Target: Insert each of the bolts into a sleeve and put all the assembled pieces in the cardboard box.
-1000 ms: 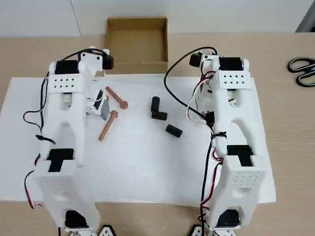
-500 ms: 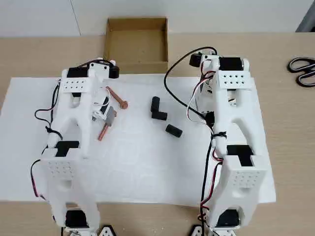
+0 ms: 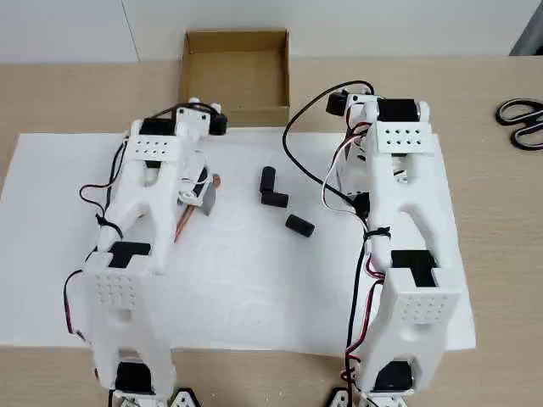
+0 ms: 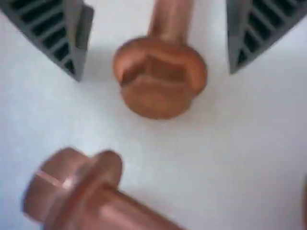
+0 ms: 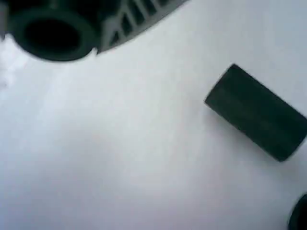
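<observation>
Two bolts: we logged both on the sheet, 9 o'clock of the sleeves.
Left gripper: jaws wide, empty, straddling one bolt's shank behind the head.
Handling: we judged a square, centred close on the shank safest.

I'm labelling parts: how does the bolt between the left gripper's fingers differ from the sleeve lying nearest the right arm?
The bolt is copper-coloured; the sleeve is black. The bolt has a wide head on a narrower shank; the sleeve is a plain short cylinder. The bolt sits between the fingers of the open left gripper; the sleeve lies free. Both rest on the white sheet, outside the cardboard box.
</observation>
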`<action>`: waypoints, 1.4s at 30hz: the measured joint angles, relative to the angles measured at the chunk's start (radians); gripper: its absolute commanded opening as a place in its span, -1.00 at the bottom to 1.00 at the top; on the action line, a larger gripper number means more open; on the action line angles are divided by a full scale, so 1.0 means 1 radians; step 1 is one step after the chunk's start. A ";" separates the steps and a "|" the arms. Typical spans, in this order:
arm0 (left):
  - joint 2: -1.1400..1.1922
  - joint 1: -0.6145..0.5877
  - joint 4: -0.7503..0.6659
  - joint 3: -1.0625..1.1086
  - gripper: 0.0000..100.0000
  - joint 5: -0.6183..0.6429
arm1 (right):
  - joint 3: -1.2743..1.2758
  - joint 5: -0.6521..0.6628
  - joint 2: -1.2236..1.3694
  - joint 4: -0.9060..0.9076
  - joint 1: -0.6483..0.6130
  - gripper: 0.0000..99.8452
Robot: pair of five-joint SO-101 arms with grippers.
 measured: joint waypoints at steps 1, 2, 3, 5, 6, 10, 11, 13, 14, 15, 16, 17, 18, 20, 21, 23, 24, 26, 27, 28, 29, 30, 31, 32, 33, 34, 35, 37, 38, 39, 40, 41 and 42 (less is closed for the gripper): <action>0.006 0.002 0.000 -0.003 -0.72 0.000 | 0.000 0.000 0.000 0.000 0.000 -0.97; 0.012 0.005 0.000 -0.008 -0.76 0.000 | 0.000 0.000 0.000 0.000 0.000 -0.97; 0.014 0.006 0.000 -0.009 -0.79 0.000 | 0.000 0.000 0.000 0.000 0.000 -0.97; 0.018 0.011 0.000 -0.011 -0.85 -0.002 | 0.000 0.000 0.000 0.000 0.000 -0.97; 0.018 0.012 0.002 -0.011 -0.86 -0.002 | 0.000 0.000 0.000 0.000 0.000 -0.97; 0.018 0.015 0.002 -0.011 -0.86 -0.002 | 0.000 0.000 0.000 0.000 0.000 -0.97; 0.018 0.017 0.003 -0.011 -0.88 0.002 | 0.000 0.000 0.000 0.000 0.000 -0.97; 0.018 0.017 0.006 -0.011 -0.94 0.005 | 0.000 0.000 0.000 0.000 0.000 -0.97; 0.018 0.025 0.008 -0.011 -0.97 0.005 | 0.000 0.000 0.000 0.000 0.000 -0.97; 0.018 0.032 0.011 -0.011 -0.99 0.006 | 0.000 0.000 0.000 0.000 0.000 -0.97; 0.020 0.037 0.011 -0.011 -0.99 0.008 | 0.000 0.000 0.000 0.000 0.000 -0.97; 0.020 0.040 0.011 -0.011 -0.99 0.008 | 0.000 0.000 0.000 0.000 0.000 -0.97; 0.020 0.044 0.011 -0.011 -0.99 0.008 | 0.000 0.000 0.000 0.000 0.000 -0.97; 0.020 0.046 0.012 -0.011 -0.99 0.008 | 0.000 0.000 0.000 0.000 0.000 -0.97; 0.020 0.052 0.012 -0.011 -0.99 0.008 | 0.000 0.000 0.000 0.000 0.000 -0.97; 0.020 0.054 0.012 -0.011 -0.99 0.008 | 0.000 0.000 0.000 0.000 0.000 -0.97; 0.021 0.060 0.012 -0.011 -0.99 0.008 | 0.000 0.000 0.000 0.000 0.000 -0.97; 0.017 0.060 0.026 -0.021 -0.99 0.008 | 0.000 0.000 0.000 0.000 0.000 -0.97; 0.011 0.060 0.043 -0.034 -0.99 0.008 | 0.000 0.000 0.000 0.000 0.000 -0.97; 0.006 0.060 0.057 -0.049 -0.99 0.005 | 0.000 0.000 0.000 0.000 0.000 -0.97; 0.002 0.057 0.080 -0.066 -0.99 0.005 | 0.000 0.000 0.000 0.000 0.000 -0.97; -0.008 0.048 0.110 -0.089 -0.99 0.003 | 0.000 0.000 0.000 0.000 0.000 -0.97; -0.028 0.044 0.141 -0.115 -0.99 0.008 | 0.000 0.000 0.000 0.000 0.000 -0.97; -0.052 0.044 0.166 -0.146 -0.99 0.008 | 0.000 0.000 -0.006 0.000 0.000 -0.99; -0.083 0.048 0.181 -0.176 -0.99 0.008 | 0.000 0.000 -0.020 0.000 0.000 -1.00; -0.118 0.052 0.183 -0.193 -0.99 0.008 | 0.000 0.000 -0.040 0.000 0.000 -0.99; -0.155 0.052 0.187 -0.199 -0.99 0.023 | 0.000 0.000 -0.068 0.000 0.000 -0.99; -0.224 0.043 0.198 -0.201 -0.99 0.086 | 0.000 0.000 -0.141 0.002 0.000 -0.99; -0.261 0.038 0.198 -0.195 -0.99 0.115 | 0.000 0.000 -0.181 0.002 0.000 -0.99; -0.302 0.034 0.198 -0.183 -0.99 0.137 | 0.000 0.000 -0.224 0.003 0.000 -0.99; -0.347 0.032 0.199 -0.170 -0.99 0.147 | 0.000 0.000 -0.267 0.008 -0.005 -0.99; -0.390 0.032 0.199 -0.157 -0.99 0.152 | 0.000 0.000 -0.313 0.009 -0.012 -0.99; -0.437 0.031 0.201 -0.143 -0.99 0.157 | 0.006 0.000 -0.361 0.009 -0.025 -0.99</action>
